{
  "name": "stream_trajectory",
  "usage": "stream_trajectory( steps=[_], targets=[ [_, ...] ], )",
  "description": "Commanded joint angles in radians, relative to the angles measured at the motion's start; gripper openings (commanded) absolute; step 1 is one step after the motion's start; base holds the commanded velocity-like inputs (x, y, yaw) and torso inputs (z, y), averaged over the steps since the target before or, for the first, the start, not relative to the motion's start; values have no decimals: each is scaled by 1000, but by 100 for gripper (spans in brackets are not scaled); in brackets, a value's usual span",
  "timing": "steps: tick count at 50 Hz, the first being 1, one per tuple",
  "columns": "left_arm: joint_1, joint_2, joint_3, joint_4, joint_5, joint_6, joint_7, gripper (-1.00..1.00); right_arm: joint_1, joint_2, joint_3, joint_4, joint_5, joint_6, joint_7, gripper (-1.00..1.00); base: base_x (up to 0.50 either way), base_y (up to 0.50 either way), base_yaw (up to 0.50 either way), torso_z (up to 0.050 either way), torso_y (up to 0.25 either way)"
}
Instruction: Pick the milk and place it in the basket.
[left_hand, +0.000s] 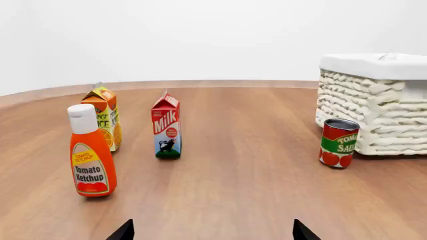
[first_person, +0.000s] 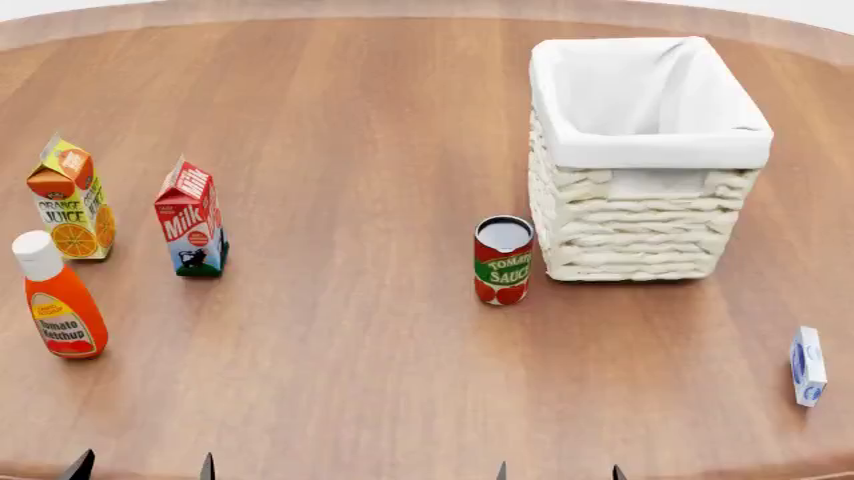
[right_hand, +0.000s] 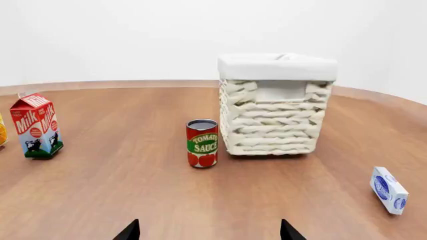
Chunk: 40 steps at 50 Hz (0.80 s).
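The milk (first_person: 191, 218), a red-topped carton with a cow picture, stands upright at the table's left; it also shows in the left wrist view (left_hand: 166, 126) and the right wrist view (right_hand: 37, 126). The basket (first_person: 650, 158), cream wicker with white lining, stands at the back right, also in the left wrist view (left_hand: 375, 105) and the right wrist view (right_hand: 275, 107). My left gripper (first_person: 143, 468) and right gripper (first_person: 558, 472) are open and empty at the table's front edge, far from the milk. Only their fingertips (left_hand: 123, 232) (right_hand: 130, 232) show.
An orange juice carton (first_person: 70, 199) stands left of the milk, and a tomato ketchup bottle (first_person: 56, 297) stands in front of it. A tomato sauce can (first_person: 503, 260) stands by the basket's front left corner. A small white-blue box (first_person: 806, 366) lies at the right.
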Motion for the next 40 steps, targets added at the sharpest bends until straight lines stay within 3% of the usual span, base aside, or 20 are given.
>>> stream_trajectory(
  steps=[1, 16, 20, 30, 37, 39, 40],
  targets=[
    [-4, -16, 19, -7, -15, -1, -19, 100, 2, 16, -19, -2, 11, 6, 23, 100, 0, 0, 0, 0, 0],
    [-20, -55, 65, -26, -48, -18, -69, 100, 15, 54, -73, 2, 24, 36, 83, 100, 0, 0, 0, 0, 0],
    [-37, -65, 73, 20, -65, -89, -67, 100, 24, 67, -72, -61, 56, 122, 75, 100, 0, 0, 0, 0, 0],
    [-224, -96, 69, 352, -159, -566, -70, 100, 188, 137, -33, -477, 181, 674, 66, 100, 0, 0, 0, 0, 0],
    [-441, -106, 25, 487, -261, -860, -79, 100, 416, 171, 12, -670, 260, 1053, 78, 100, 0, 0, 0, 0, 0],
    [-457, -106, 21, 501, -269, -882, -85, 100, 436, 174, 14, -683, 265, 1082, 82, 100, 0, 0, 0, 0, 0],
    [-526, -104, 3, 530, -294, -967, -94, 100, 518, 182, 17, -715, 275, 1189, 95, 100, 0, 0, 0, 0, 0]
  ],
)
